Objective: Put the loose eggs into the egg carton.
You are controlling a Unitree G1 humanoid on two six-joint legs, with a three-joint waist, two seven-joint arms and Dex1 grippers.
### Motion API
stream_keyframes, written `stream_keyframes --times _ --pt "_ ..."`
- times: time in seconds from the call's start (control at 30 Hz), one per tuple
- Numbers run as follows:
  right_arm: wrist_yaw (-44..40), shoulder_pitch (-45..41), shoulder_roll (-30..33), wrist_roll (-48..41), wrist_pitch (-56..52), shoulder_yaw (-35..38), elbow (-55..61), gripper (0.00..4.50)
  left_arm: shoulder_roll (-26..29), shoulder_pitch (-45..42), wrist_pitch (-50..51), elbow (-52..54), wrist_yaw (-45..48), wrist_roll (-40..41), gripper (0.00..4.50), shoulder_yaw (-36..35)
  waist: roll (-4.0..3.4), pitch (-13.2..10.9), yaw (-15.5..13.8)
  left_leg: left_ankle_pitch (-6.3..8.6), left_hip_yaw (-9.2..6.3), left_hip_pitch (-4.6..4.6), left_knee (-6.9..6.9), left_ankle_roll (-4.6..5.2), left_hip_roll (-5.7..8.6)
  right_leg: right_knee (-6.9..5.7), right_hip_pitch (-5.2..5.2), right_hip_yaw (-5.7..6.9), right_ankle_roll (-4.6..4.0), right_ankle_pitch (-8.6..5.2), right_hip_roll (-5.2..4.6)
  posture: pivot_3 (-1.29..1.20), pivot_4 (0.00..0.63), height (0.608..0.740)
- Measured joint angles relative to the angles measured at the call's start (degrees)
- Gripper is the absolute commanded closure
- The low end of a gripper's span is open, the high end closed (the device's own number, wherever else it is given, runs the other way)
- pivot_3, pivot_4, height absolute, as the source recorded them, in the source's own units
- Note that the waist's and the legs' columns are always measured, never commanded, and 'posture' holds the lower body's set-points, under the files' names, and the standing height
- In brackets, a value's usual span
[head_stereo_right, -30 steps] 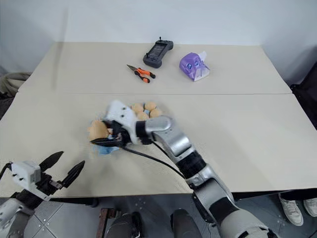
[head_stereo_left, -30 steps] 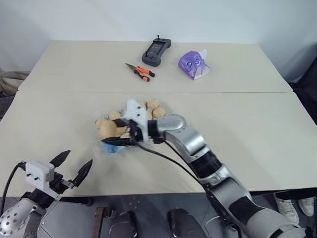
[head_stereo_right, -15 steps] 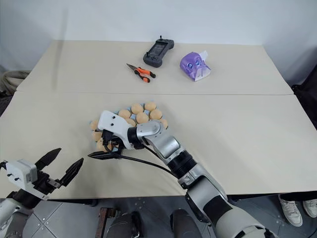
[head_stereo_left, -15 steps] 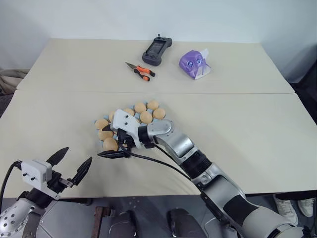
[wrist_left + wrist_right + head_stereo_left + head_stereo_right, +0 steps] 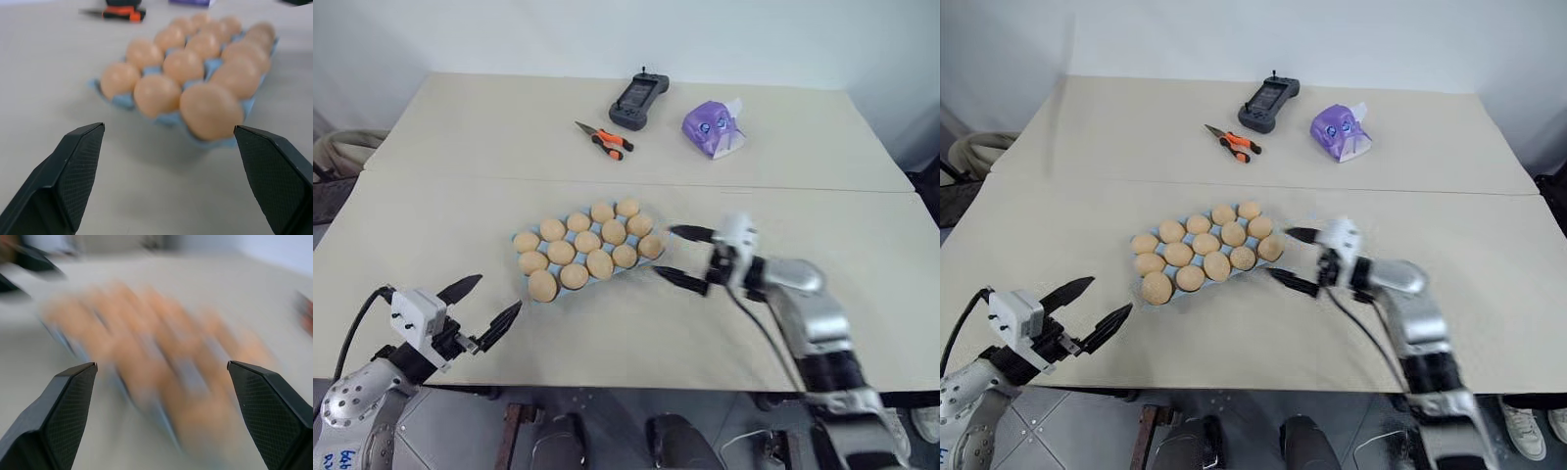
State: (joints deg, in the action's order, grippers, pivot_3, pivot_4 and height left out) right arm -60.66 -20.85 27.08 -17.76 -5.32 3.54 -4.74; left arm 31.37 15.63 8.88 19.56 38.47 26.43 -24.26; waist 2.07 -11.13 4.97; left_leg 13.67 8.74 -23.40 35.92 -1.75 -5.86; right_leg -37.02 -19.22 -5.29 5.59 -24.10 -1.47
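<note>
The light blue egg carton [image 5: 518,236] lies at the middle of the near table, and tan eggs [image 5: 587,241] sit in its cups. Loose eggs are out of view. My right gripper [image 5: 677,257] hovers just off the carton's right end, open, with nothing between its fingers, pointing left at the carton. My left gripper [image 5: 496,296] is open near the table's front edge, left of and nearer than the carton. In the left wrist view the nearest egg [image 5: 210,110] and the carton's rim [image 5: 123,100] lie ahead of its spread fingers [image 5: 73,166].
On the far table lie orange-handled pliers [image 5: 603,140], a black handheld controller [image 5: 638,96] and a purple tissue pack [image 5: 713,127]. A seam [image 5: 460,177] runs between the two tables. Beige cloth [image 5: 337,157] lies off the left edge.
My right gripper was shut over the carton's left end; it has opened and swung right, off the carton. An egg now sits in the near-left cup. The view has shifted.
</note>
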Motion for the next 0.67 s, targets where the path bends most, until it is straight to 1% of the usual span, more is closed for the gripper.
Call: stream_keyframes --times 0.07,0.2,0.27,0.43,0.67 --pt "0.1 3.6 1.9 -0.2 2.2 2.5 0.0 0.05 0.8 -0.9 0.0 -0.2 0.2 -0.3 0.0 0.1 0.0 0.0 0.5 0.0 0.08 0.06 0.0 -0.02 -0.07 -0.03 0.0 -0.09 0.0 0.0 0.06 0.0 0.15 0.74" --pt "3.3 8.8 1.9 -0.9 6.6 7.3 -0.2 0.05 2.1 -2.0 -0.1 -0.3 0.6 -0.6 0.0 0.0 -0.02 0.0 0.8 -0.01 0.06 0.18 0.02 -0.05 -0.07 -0.07 0.13 -0.11 0.02 0.01 0.07 0.0 0.15 0.74" --pt "5.0 9.7 1.9 -0.9 7.7 8.7 -0.2 0.05 2.5 -2.7 -0.2 -0.8 0.8 -1.0 0.0 0.1 -0.04 0.0 0.9 -0.02 0.07 0.2 0.06 -0.03 -0.05 -0.06 0.19 -0.11 0.08 0.04 0.04 0.0 0.15 0.74" --pt "6.5 10.9 2.0 -1.3 10.4 9.4 -0.2 0.05 2.6 -6.6 -1.4 -2.5 0.7 -2.0 0.0 0.6 -0.04 0.0 0.6 -0.03 -0.12 0.33 0.11 0.02 -0.01 0.0 0.51 0.05 0.16 0.09 -0.02 0.0 0.15 0.74" --pt "6.3 12.1 2.0 -1.8 10.6 9.4 -0.2 0.05 1.1 -8.4 -1.7 -2.5 -1.6 -2.5 0.0 1.8 -0.04 0.0 -0.1 -0.02 -0.15 0.33 0.11 0.04 -0.03 0.04 0.52 0.05 0.17 0.09 -0.01 0.0 0.15 0.74"
